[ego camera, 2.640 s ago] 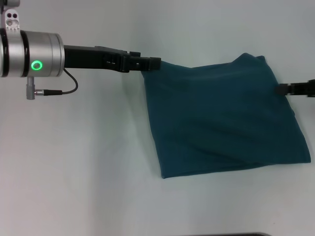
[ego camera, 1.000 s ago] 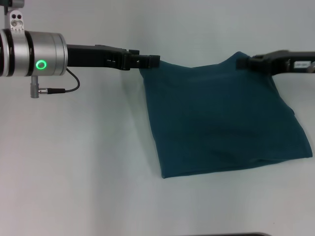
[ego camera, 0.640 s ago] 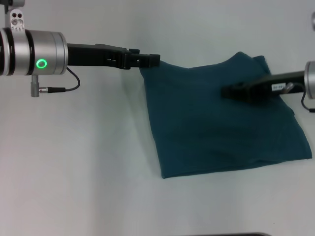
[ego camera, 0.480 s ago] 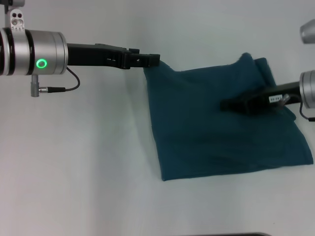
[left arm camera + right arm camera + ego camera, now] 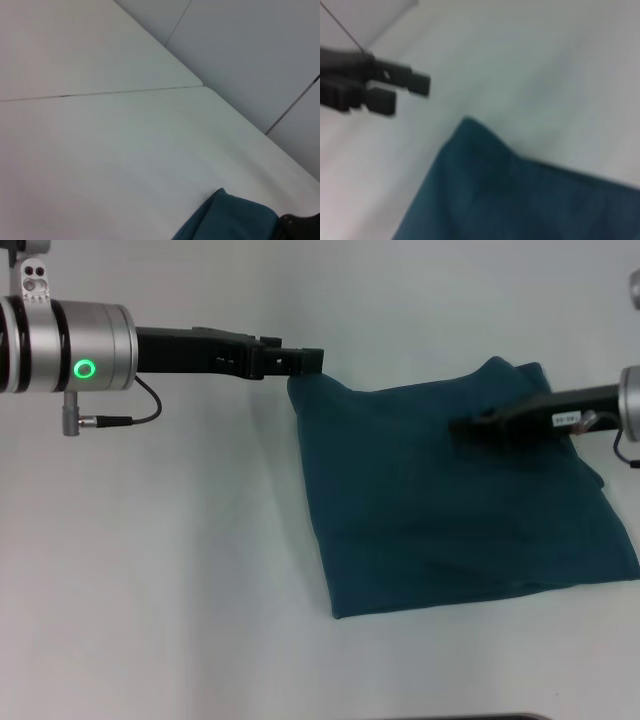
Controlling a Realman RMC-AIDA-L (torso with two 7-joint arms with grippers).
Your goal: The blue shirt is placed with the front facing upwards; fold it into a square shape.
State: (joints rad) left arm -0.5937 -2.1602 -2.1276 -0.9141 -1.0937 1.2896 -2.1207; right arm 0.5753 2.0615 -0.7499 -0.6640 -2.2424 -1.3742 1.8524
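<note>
I have the blue shirt (image 5: pixel 460 495) lying as a folded, roughly square packet on the white counter (image 5: pixel 180 570), toward three o'clock from the middle of my head view. The left tool (image 5: pixel 312 360) sits just off the packet's ten o'clock corner; a second ago it was touching that corner, and now the right wrist view shows its fingers (image 5: pixel 405 90) slightly parted and empty, so I judge the corner released. The right tool (image 5: pixel 465 426) has swung from the far edge in over the cloth; I cannot tell whether it is spread or pinching. The fold looks nearly finished. I see no containers.
</note>
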